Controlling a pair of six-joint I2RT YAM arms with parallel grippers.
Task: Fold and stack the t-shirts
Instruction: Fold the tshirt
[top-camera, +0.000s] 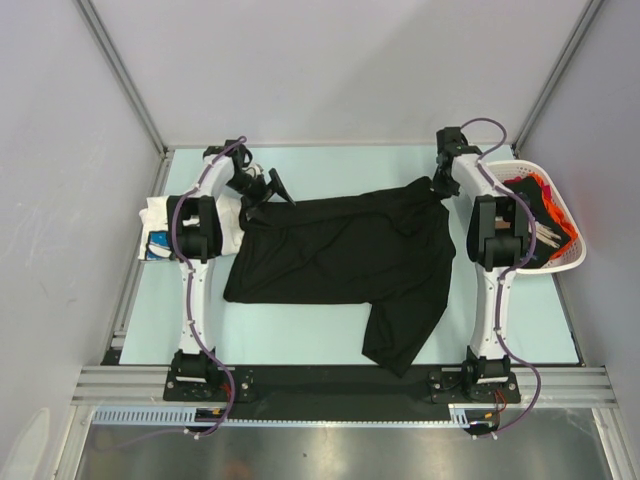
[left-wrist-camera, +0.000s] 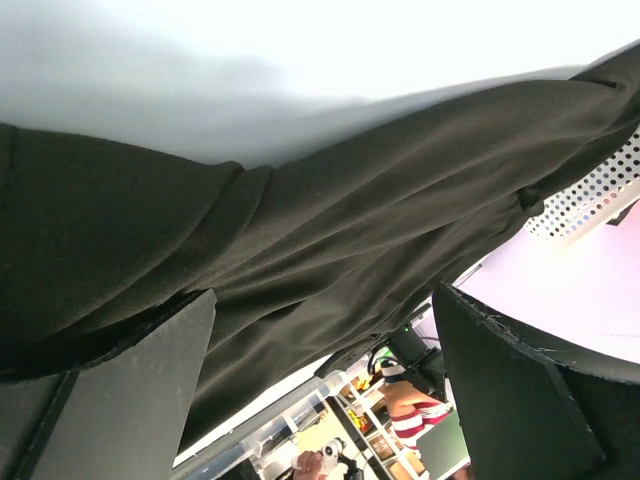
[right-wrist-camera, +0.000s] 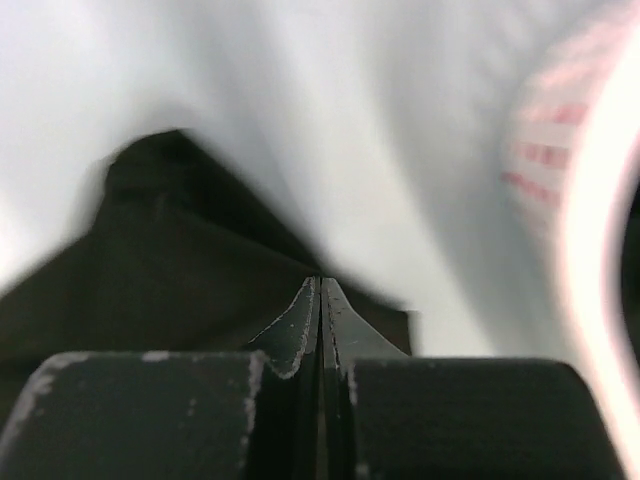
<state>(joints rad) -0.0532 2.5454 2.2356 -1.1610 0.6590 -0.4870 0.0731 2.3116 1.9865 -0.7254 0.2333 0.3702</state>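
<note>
A: Table (top-camera: 320, 345)?
B: Pale green top, flat. Grey wall panels (top-camera: 60, 200) close it in on the left, back and right.
A: Basket (top-camera: 572, 262)?
B: White, slotted, at the table's right edge, toward the back.
A: Front edge?
B: A black strip (top-camera: 330, 380) runs across it. An aluminium rail (top-camera: 120, 385) runs along the front, with a steel sheet (top-camera: 330, 450) nearer still.

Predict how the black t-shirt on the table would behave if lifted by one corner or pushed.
Probably floppy: the black t-shirt lies in soft folds with an uneven outline. Likely light for its size, since it lies thin and flat on the table. Pushed, it would probably bunch up rather than slide whole.
</note>
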